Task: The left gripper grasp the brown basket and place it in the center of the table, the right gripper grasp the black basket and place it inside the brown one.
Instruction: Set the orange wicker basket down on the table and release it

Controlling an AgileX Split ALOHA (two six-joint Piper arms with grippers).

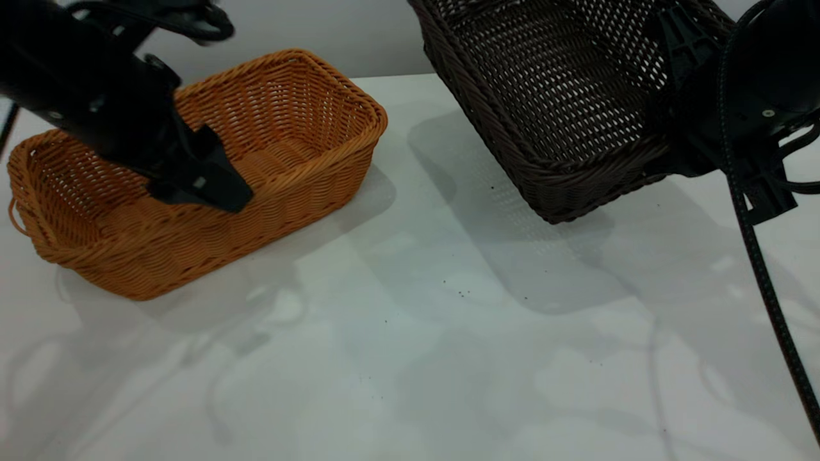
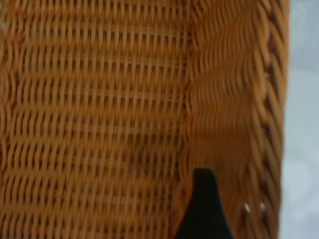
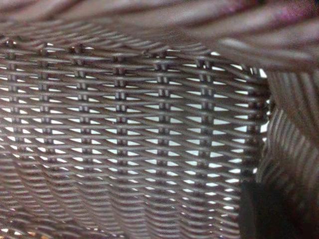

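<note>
The brown basket (image 1: 301,128) rests on the white table (image 1: 410,346) at the left. My left gripper (image 1: 205,189) is closing on its near long wall. In the left wrist view one black finger (image 2: 203,209) lies inside against the wall of the brown basket (image 2: 99,124); the other finger is hidden. My right gripper (image 1: 688,64) is shut on one wall of the black basket (image 1: 551,96). It holds that basket tilted above the table at the back right, its low corner just off the surface. The black basket's weave (image 3: 124,124) fills the right wrist view, beside a dark finger (image 3: 269,214).
A black braided cable (image 1: 769,301) hangs from the right arm down over the table's right side. A pale wall stands behind the table. The two baskets are much less than one basket length apart.
</note>
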